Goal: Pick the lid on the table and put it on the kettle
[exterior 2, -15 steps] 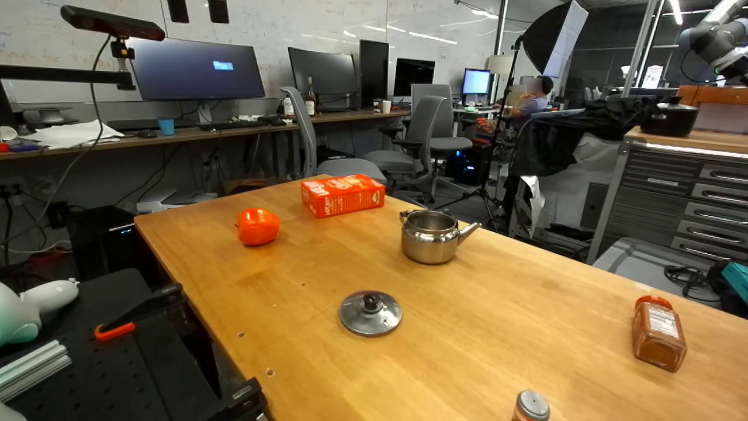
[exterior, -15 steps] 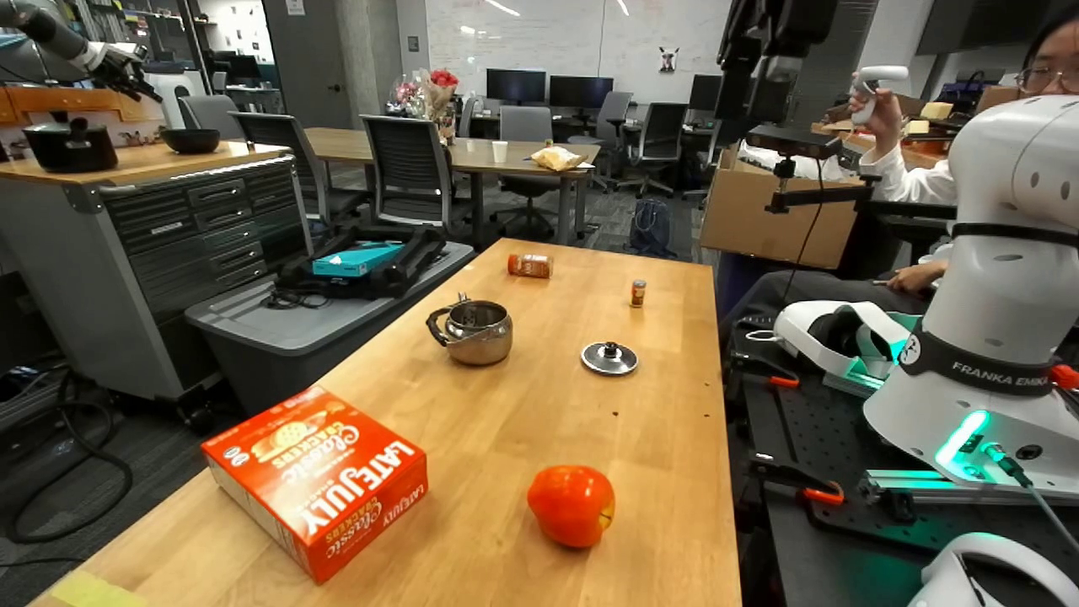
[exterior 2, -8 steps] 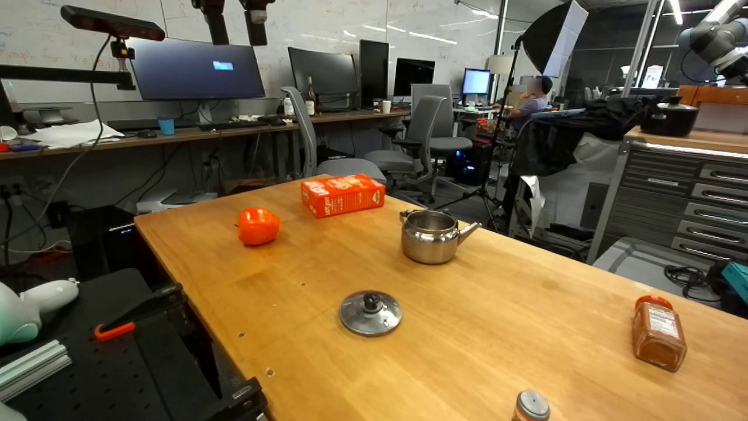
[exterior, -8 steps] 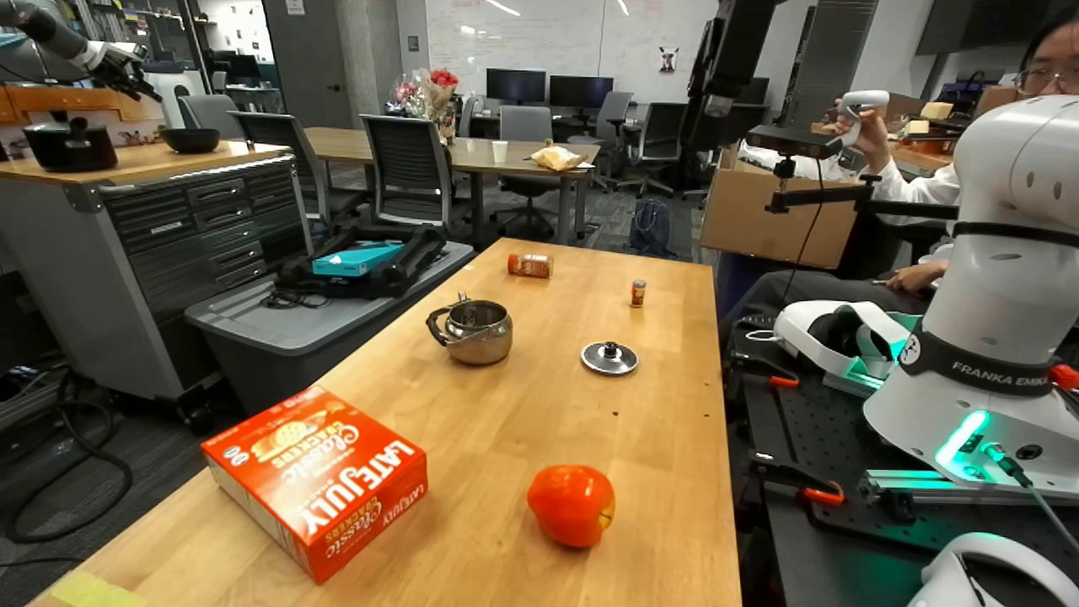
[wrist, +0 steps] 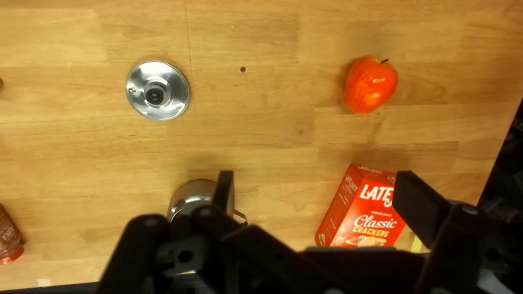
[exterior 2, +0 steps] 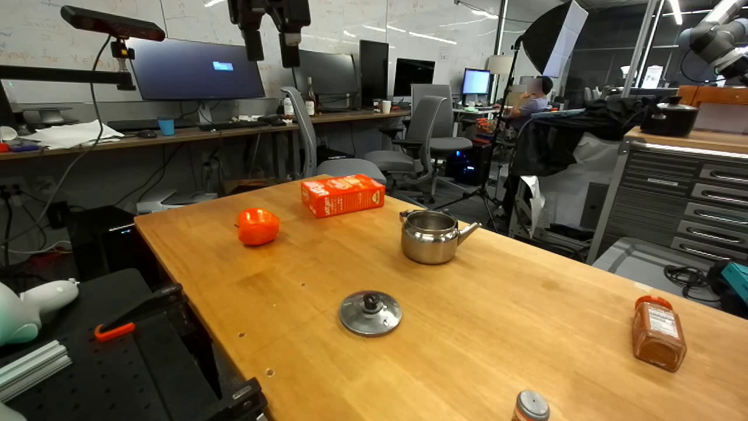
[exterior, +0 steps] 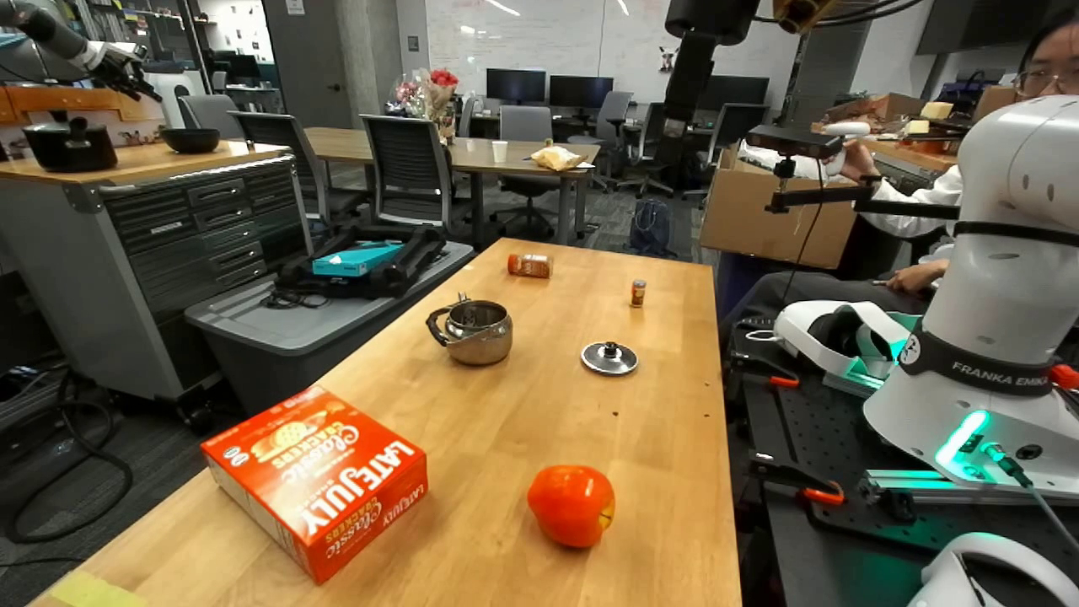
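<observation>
The lid (exterior: 609, 358), a silver disc with a dark knob, lies flat with its knob up on the wooden table in both exterior views (exterior 2: 381, 321). It shows at upper left in the wrist view (wrist: 173, 83). The kettle (exterior: 482, 344) stands upright and uncovered with its mouth up; its spout shows in an exterior view (exterior 2: 429, 244). In the wrist view the kettle (wrist: 190, 198) is partly hidden behind a finger. My gripper (exterior 2: 272, 54) is high above the table, away from both. It is wide open and empty in the wrist view (wrist: 314, 175).
A red-orange ball-like fruit (exterior: 573, 506) and a red cracker box (exterior: 320, 480) stand on the table (exterior: 506, 413). A spice jar (exterior 2: 659, 334) lies on its side, and a small shaker (exterior: 638, 293) stands near the far edge. A camera on a bracket (exterior: 792, 143) sticks out beside the table.
My gripper has come lower and moved out over the table, leftward in one exterior view and rightward in the other. The lid, kettle and other table things have not moved.
</observation>
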`<action>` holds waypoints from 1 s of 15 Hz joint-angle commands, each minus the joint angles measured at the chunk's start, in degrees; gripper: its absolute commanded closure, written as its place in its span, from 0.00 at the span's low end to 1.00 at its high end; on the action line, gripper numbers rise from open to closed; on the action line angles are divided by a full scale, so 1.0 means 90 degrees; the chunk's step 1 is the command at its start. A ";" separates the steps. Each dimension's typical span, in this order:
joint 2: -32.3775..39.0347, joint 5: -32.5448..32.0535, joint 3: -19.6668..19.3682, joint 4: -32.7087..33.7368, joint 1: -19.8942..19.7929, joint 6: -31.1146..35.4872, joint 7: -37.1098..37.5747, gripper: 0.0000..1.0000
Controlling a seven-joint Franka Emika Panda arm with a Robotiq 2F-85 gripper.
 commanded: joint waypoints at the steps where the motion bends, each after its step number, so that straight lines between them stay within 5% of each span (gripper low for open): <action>1: 0.0263 0.0009 -0.0315 -0.0097 -0.0146 0.0522 -0.0225 0.00; 9: 0.1310 0.0110 -0.0872 -0.0742 -0.0211 0.2473 -0.0672 0.00; 15: 0.2075 0.0144 -0.1081 -0.0766 -0.0263 0.3014 -0.0721 0.00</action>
